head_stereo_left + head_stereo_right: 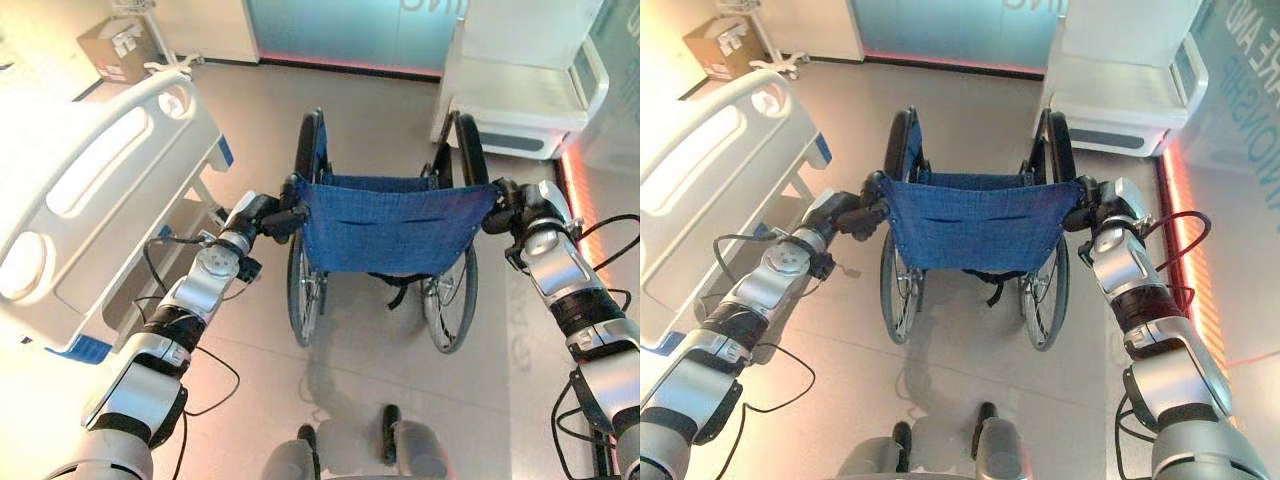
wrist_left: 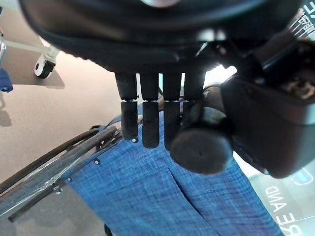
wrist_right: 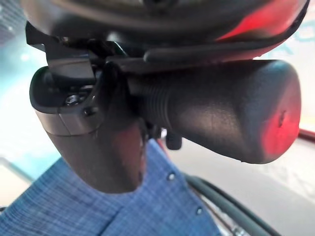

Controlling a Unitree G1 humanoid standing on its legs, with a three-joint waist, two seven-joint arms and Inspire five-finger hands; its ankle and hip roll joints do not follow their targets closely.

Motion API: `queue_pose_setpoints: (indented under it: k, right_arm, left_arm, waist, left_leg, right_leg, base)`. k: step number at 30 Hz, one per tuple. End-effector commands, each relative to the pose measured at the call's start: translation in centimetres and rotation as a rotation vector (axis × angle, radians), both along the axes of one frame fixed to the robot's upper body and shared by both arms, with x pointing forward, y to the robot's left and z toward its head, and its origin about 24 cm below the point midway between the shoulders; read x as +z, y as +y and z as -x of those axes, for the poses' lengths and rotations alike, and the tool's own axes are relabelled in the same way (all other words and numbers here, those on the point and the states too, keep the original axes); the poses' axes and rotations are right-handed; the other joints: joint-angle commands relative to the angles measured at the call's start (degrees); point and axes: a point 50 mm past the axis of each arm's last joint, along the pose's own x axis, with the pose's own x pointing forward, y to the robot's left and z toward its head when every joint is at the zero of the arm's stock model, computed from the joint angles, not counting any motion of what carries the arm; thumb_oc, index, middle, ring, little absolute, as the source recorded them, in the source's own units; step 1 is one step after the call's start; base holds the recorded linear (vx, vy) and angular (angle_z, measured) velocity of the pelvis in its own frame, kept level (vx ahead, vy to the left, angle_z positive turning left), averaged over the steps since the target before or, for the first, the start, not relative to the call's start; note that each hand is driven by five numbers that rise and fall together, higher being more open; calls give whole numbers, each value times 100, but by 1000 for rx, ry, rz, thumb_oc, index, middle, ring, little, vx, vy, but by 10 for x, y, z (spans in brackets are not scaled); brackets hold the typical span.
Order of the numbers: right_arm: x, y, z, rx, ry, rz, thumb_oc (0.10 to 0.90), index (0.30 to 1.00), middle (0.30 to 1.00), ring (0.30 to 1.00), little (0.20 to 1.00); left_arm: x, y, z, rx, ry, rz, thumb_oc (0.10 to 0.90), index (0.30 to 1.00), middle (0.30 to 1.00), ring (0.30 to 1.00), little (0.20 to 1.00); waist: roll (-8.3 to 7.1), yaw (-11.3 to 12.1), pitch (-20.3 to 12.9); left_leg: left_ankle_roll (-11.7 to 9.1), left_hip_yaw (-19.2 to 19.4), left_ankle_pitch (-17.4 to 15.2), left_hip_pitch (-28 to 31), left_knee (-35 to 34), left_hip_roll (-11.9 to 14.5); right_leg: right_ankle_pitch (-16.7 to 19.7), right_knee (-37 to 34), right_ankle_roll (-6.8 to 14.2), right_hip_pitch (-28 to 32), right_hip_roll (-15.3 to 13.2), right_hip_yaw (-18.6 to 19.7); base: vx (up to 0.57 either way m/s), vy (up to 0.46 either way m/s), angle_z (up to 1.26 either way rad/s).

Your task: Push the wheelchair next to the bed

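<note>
The wheelchair (image 1: 385, 230) has a blue cloth back and dark wheels and stands in front of me, facing away. My left hand (image 1: 275, 218) is shut on its left push handle (image 2: 202, 150), with the fingers (image 2: 150, 123) curled over the grip. On the other side, my right hand (image 1: 515, 208) is shut on the ribbed right push handle (image 3: 221, 113), and its thumb (image 3: 98, 147) lies beside the grip. The white bed (image 1: 90, 190), with side rails and blue corner pieces, stands to the left of the wheelchair, a short gap of floor between them.
A cardboard box (image 1: 118, 48) sits on the floor past the bed's far end. A white padded seat unit (image 1: 520, 100) stands at the back right, and a teal glass wall (image 1: 340, 30) closes the far side. Bare floor lies ahead of the wheelchair.
</note>
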Motion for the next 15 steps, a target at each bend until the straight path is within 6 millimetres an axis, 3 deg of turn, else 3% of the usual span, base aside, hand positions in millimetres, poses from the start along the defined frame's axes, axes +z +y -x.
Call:
queue_pose_setpoints:
  k: [1,3,4,6,7,8,10,11,12,14,15]
  right_arm:
    - [-26,27,10,305,103,77,400,300,300,300,300]
    - [-26,24,13,299,98,78,400,300,300,300,300]
    - [-28,21,14,294,95,81,400,300,300,300,300]
    - [-31,24,13,298,92,83,400,300,300,300,300]
    - [-33,29,11,304,90,88,400,300,300,300,300]
    - [-34,31,11,307,89,89,400,300,300,300,300]
    - [-32,36,9,318,92,100,400,300,300,300,300]
    - [-31,37,8,320,92,104,400,300,300,300,300]
    - [-25,36,5,326,89,118,400,300,300,300,300]
    - [-19,33,2,331,94,117,400,300,300,300,300]
    - [-28,31,2,325,122,83,400,300,300,300,300]
  left_arm:
    - [-6,28,8,44,25,-163,400,300,300,300,300]
    - [-5,32,11,45,22,-168,400,300,300,300,300]
    - [-5,36,14,48,16,-169,400,300,300,300,300]
    - [-7,40,18,66,10,-137,400,300,300,300,300]
    - [-10,41,19,75,13,-115,400,300,300,300,300]
    - [-12,41,20,79,14,-106,400,300,300,300,300]
    - [-17,42,23,97,32,-74,400,300,300,300,300]
    - [-18,42,23,99,34,-68,400,300,300,300,300]
    - [-16,42,22,107,27,-46,400,300,300,300,300]
    - [-14,44,21,118,27,-39,400,300,300,300,300]
    - [-21,41,21,121,53,-31,400,300,300,300,300]
  waist:
    - [-287,-203,-132]
    - [-383,-42,31]
    - [-335,113,242]
    - [-225,287,392]
    - [-100,386,448]
    - [-64,439,505]
    - [135,728,541]
    - [131,775,549]
    - [141,869,545]
    - [121,892,466]
    - [69,937,338]
  left_leg:
    - [47,-199,1557,198,1492,82]
    - [121,-259,1664,-844,2307,-164]
    - [132,-259,1693,-1604,2572,-305]
    - [180,-130,1768,-1805,1780,-473]
    - [145,-44,1981,-1725,958,-439]
    - [112,-12,2116,-1667,593,-444]
    - [-91,-127,2723,-1940,-798,-601]
    - [-106,-129,2783,-1941,-989,-640]
    - [-87,-62,2722,-1930,-1272,-690]
    - [88,39,2251,-1739,-1190,-707]
    - [245,7,1736,-1627,-959,-742]
  right_leg:
    - [315,-626,-232,478,88,105]
    - [278,-659,-308,718,79,177]
    - [201,-583,-344,924,156,264]
    - [120,-588,-303,1183,281,364]
    - [53,-659,-279,1361,464,387]
    - [19,-702,-274,1478,524,412]
    - [-124,-889,-245,1892,848,663]
    - [-165,-910,-238,1967,855,711]
    - [-292,-886,-220,2046,847,760]
    - [-435,-735,-174,1949,737,676]
    - [-638,-532,-113,1986,573,566]
  base:
    - [342,-263,21]
    - [348,-219,-6]
    - [390,-113,-17]
    - [492,-6,-11]
    - [491,59,-22]
    - [489,93,-27]
    - [556,130,-43]
    - [539,174,-51]
    - [346,180,-62]
    - [367,213,-74]
    - [337,166,-45]
